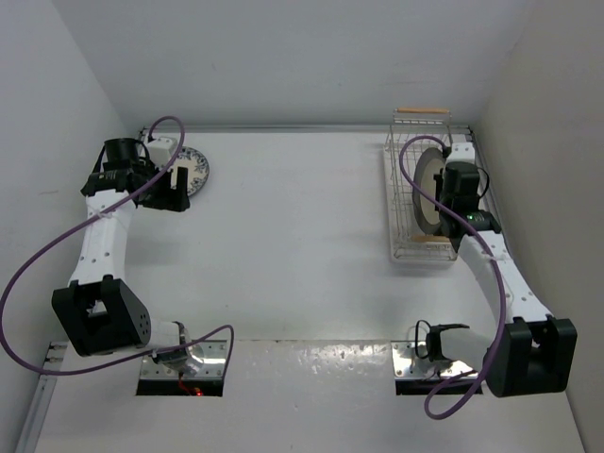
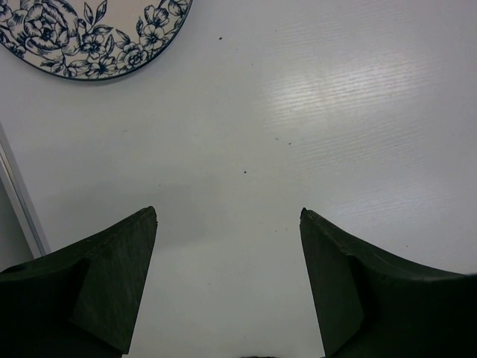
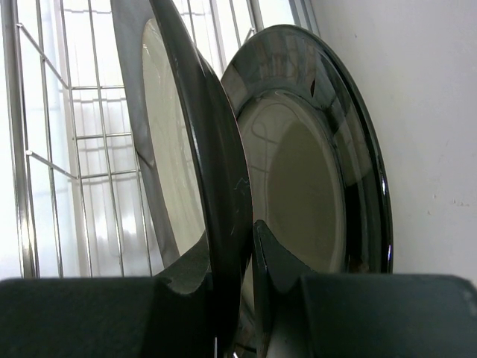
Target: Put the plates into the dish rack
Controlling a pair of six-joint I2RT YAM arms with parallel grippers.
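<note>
The white plate with the blue floral pattern [image 1: 195, 170] lies flat at the far left of the table; part of it shows in the left wrist view [image 2: 89, 33]. My left gripper [image 1: 174, 193] [image 2: 228, 216] is open and empty just in front of it, over bare table. The white wire dish rack [image 1: 406, 247] [image 3: 74, 134] stands at the far right. My right gripper [image 1: 442, 200] [image 3: 231, 246] is shut on the rim of a dark-rimmed cream plate [image 1: 427, 187] [image 3: 190, 127] standing on edge in the rack. A second dark-rimmed cream plate [image 3: 305, 149] stands upright beside it.
The rack has a light wooden handle [image 1: 422, 110] at its far end. White walls close in on the left, back and right; the right wall [image 3: 417, 112] is right beside the rack. Metal mounting plates [image 1: 184, 363] sit at the near edge.
</note>
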